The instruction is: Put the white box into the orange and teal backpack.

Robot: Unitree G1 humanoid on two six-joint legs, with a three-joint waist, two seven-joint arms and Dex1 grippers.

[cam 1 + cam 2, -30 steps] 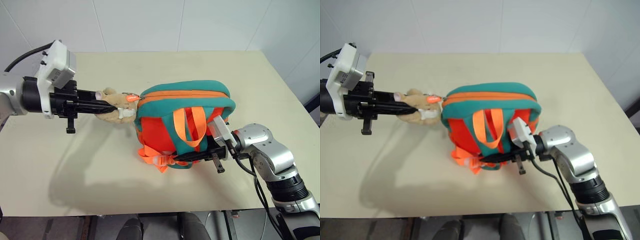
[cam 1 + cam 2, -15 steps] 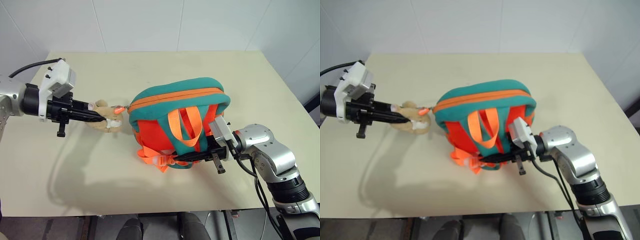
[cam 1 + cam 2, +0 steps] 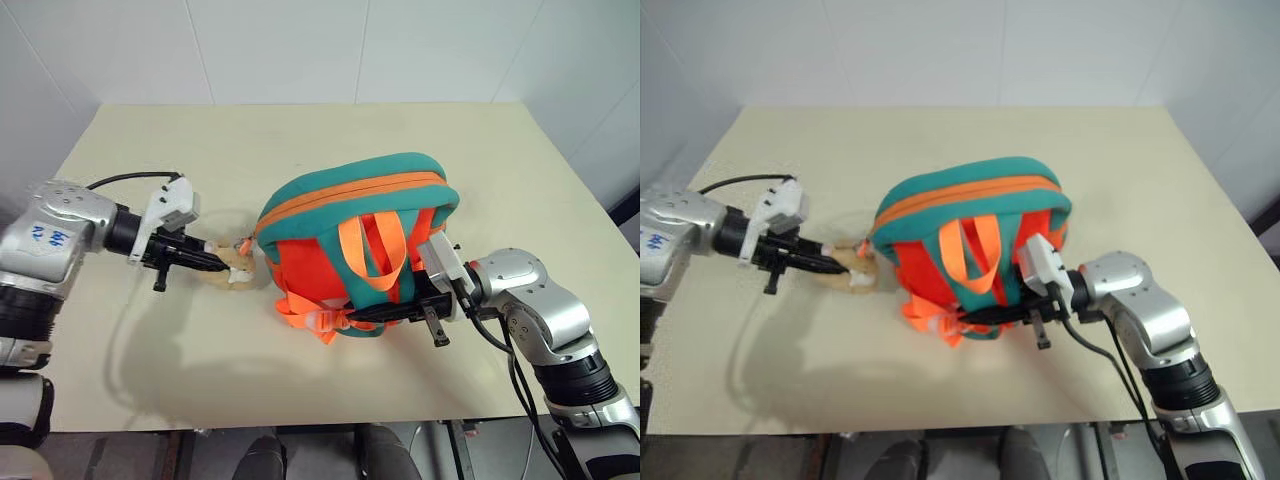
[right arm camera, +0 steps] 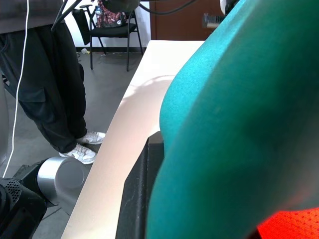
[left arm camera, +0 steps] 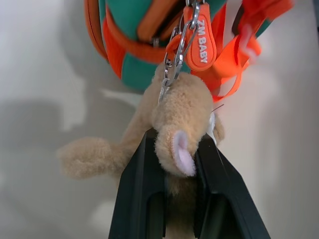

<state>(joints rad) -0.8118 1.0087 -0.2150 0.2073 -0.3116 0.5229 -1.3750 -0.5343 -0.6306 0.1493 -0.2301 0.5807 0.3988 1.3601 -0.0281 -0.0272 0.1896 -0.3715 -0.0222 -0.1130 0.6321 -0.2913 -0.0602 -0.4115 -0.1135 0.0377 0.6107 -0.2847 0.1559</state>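
The orange and teal backpack (image 3: 350, 215) stands in the middle of the table, its straps facing me. A tan plush toy (image 5: 184, 109) hangs by a metal clip from the zipper, beside an orange zipper tag (image 5: 201, 40). My left gripper (image 3: 215, 266) is shut on the plush toy, low over the table to the left of the pack. My right gripper (image 3: 365, 313) is shut on the teal trim at the pack's lower right; teal fabric (image 4: 239, 124) lies against one finger (image 4: 142, 199). The white box is out of view.
The beige table (image 3: 300, 390) has open room on every side of the pack and a white wall behind it. In the right wrist view a person's legs (image 4: 50, 74) stand on the floor beside the table's edge, with a chair (image 4: 112, 30) behind.
My left gripper has sunk toward the table with the plush toy in it, and the pack's top has shifted a little left. The right arm has kept still.
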